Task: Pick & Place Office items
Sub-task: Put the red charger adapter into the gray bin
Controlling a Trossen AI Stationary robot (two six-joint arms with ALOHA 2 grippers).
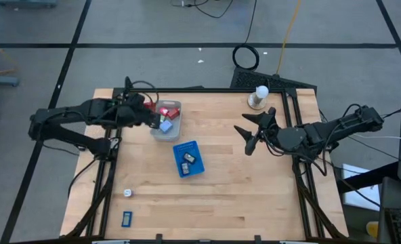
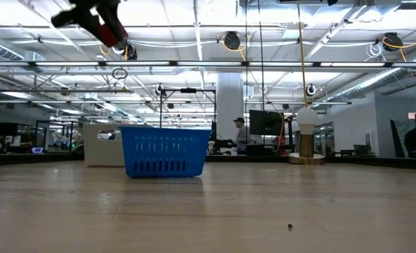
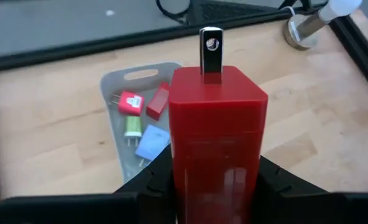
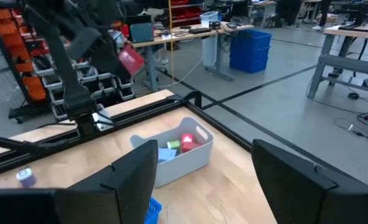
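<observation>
One red plug block sits pinched in the left gripper, held above the grey tray where red, green and pale blue pieces lie. Right gripper, fingers spread, hovers near the white knob.

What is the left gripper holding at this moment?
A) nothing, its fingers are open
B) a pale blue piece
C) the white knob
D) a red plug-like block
D: in the left wrist view the left gripper is clamped on the red block with a metal prong, raised above the grey tray.
</observation>
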